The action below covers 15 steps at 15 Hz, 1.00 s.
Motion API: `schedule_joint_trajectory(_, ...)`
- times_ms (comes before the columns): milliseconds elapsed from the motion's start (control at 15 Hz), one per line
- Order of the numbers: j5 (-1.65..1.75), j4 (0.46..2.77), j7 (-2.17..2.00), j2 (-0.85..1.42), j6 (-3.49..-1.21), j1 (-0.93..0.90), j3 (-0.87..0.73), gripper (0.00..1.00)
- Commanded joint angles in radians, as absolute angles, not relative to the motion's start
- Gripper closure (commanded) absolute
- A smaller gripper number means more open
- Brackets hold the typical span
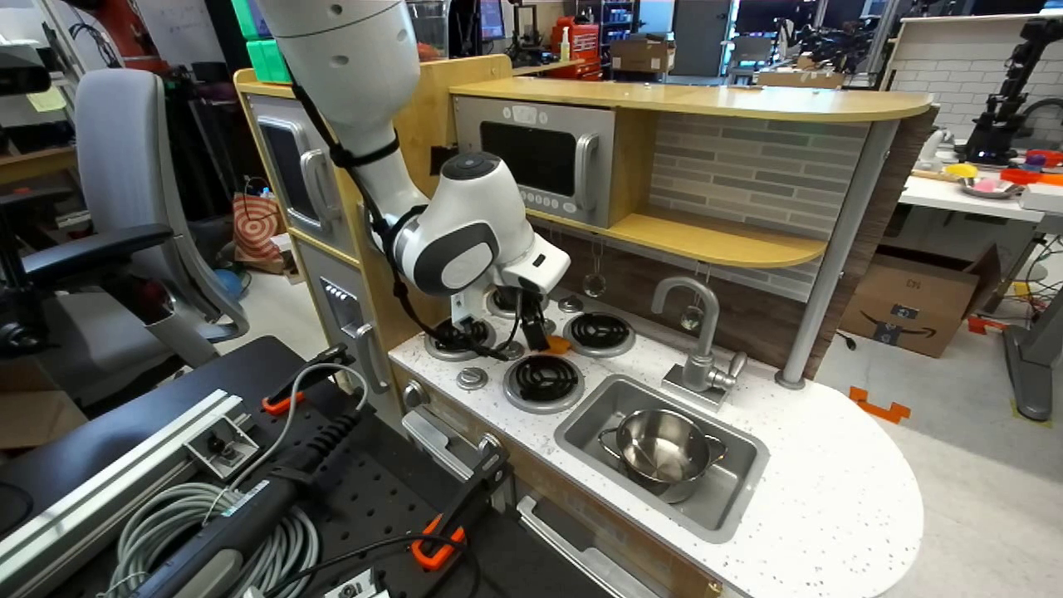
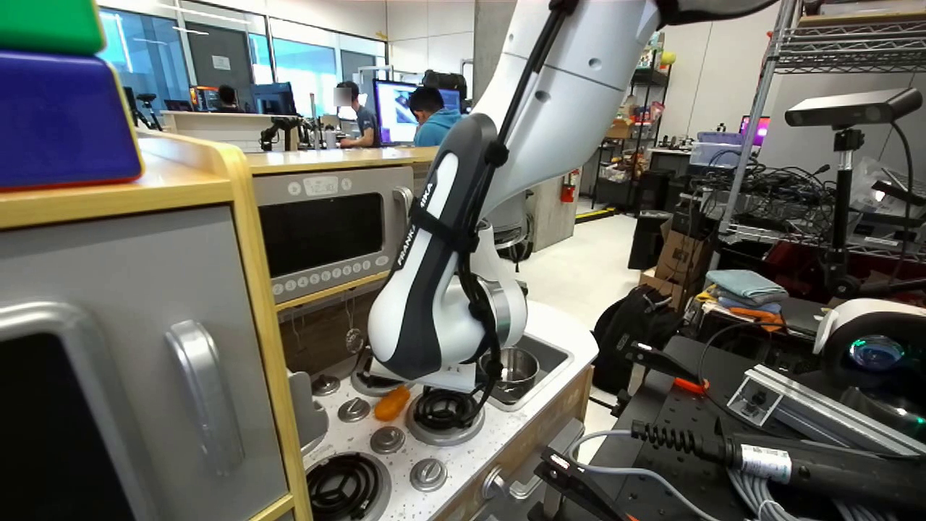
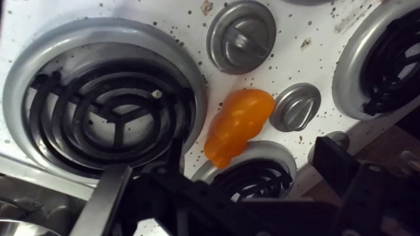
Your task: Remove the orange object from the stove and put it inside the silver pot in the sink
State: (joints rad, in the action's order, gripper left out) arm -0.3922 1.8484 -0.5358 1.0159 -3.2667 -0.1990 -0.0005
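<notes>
At the claw (image 3: pixel 251 146), the jaws stand parted with nothing gripped, and beyond them, beside a knob (image 3: pixel 297 107) on the stove (image 3: pixel 303 64), lies the orange object (image 3: pixel 238 126), probably light, firm and slick, best pinched across its narrower width.

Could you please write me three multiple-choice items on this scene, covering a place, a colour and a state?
1. Where is the silver pot?
A) On a burner
B) In the sink
C) On the shelf

2. What colour is the lumpy object on the stove?
A) Blue
B) Green
C) Orange

3. How does the gripper stand?
A) Open
B) Shut on the object
C) Shut on the pot

1 B: both exterior views show the pot inside the sink.
2 C: the wrist view shows bright orange.
3 A: the jaws stand apart in the wrist view.
</notes>
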Motion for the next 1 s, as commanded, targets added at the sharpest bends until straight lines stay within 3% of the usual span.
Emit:
schedule_joint_trajectory(0, -0.410, 1.777, -0.502, 1.073, -3.320, -0.177, 0.035, 0.00)
schedule_joint_trajectory(800, -0.439, 1.722, -0.513, 1.116, -3.304, -0.159, 0.062, 0.00)
schedule_joint_trajectory(933, -0.452, 1.720, -0.517, 1.119, -3.299, -0.151, 0.062, 0.28)
